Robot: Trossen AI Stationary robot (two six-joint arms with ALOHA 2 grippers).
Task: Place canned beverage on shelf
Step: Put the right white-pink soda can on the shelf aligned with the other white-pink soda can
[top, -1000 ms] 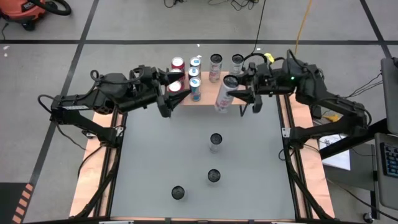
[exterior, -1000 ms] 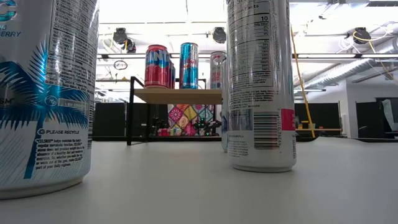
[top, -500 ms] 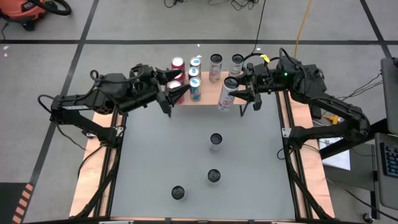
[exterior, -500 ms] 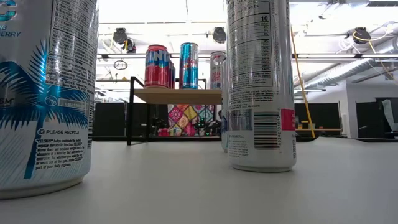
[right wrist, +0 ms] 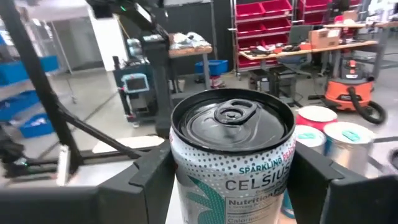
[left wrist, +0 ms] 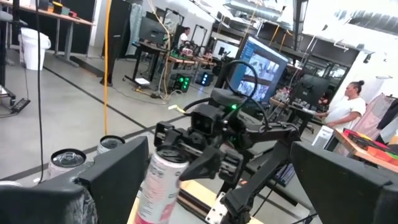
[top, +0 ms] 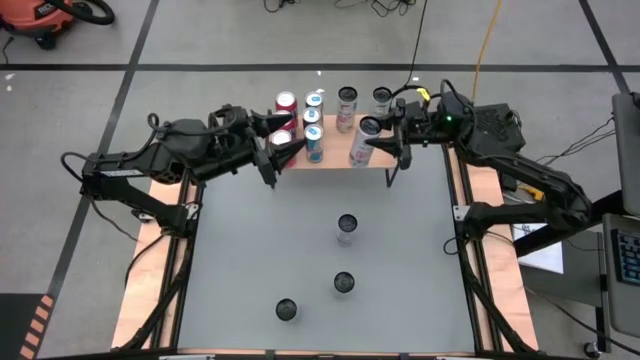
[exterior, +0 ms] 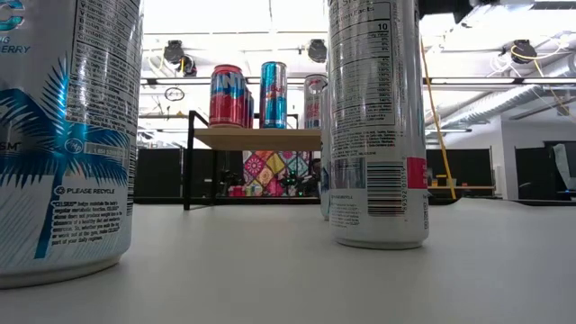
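The right gripper (top: 385, 140) is clenched on a white Celsius can (top: 363, 142) — the right wrist view shows its two dark fingers (right wrist: 146, 177) pressed against either side of the can (right wrist: 233, 155), just below the black lid. In the high view the can hangs slightly tilted at the right end of the shelf (top: 335, 162), whose light-brown wooden top sits at the far edge of the grey worktop (top: 320, 250). Other cans stand at the shelf: several red ones (top: 286, 104), three blue ones (top: 314, 101) and two silver-topped ones (top: 347, 98) toward the far side. The left gripper (top: 285, 143) waits at the shelf's left end with its fingers spread apart and nothing between them; its wrist view looks across at the right arm carrying the can (left wrist: 158, 186). Three more cans stand upright on the worktop, well apart from the shelf — one near the middle (top: 347, 227), two nearer the front (top: 343, 283). In the low view the shelf (exterior: 256, 138) shows behind two large near cans (exterior: 376, 126).
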